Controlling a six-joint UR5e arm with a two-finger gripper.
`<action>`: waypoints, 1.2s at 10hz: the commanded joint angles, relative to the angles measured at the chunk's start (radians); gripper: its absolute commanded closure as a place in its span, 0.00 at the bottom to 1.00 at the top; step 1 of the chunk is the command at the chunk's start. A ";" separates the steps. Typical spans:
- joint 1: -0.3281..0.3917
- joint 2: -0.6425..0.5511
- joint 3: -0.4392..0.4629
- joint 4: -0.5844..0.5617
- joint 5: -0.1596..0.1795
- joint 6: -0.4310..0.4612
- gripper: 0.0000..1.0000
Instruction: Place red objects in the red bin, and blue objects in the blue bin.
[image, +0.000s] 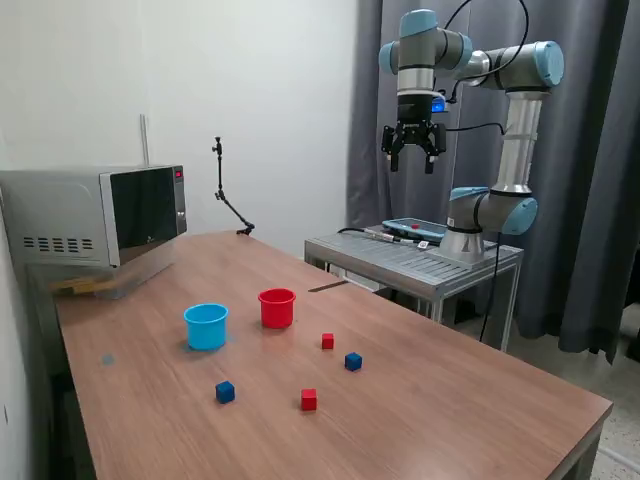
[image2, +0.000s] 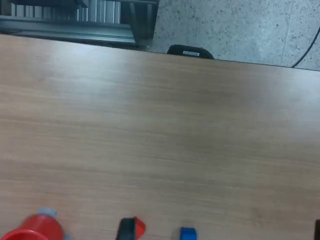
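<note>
On the bench (image: 450, 400) we count two cups: blue bin (image: 206, 326) beside red bin (image: 277, 307). Two red cubes (image: 327, 341) (image: 309, 400), two blue cubes (image: 353, 361) (image: 225, 392). Claw (image: 413, 160) hangs high, well apart, fingers seemingly spread, holding nothing.

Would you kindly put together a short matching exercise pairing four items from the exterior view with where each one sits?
Things:
1. red cup
2. light-blue cup
3. gripper
4. microwave

Places:
A. high above the table, holding nothing
B. at the table's far corner, on the exterior view's left
C. on the table, nearer the exterior view's right of the two cups
D. on the table, nearer the exterior view's left of the two cups

Pairs: 1-C, 2-D, 3-A, 4-B
</note>
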 joint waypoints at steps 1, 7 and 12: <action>0.000 0.003 -0.001 -0.001 0.000 -0.001 0.00; -0.002 0.059 -0.051 -0.018 0.000 0.011 0.00; -0.005 0.353 -0.387 -0.097 0.002 0.012 0.00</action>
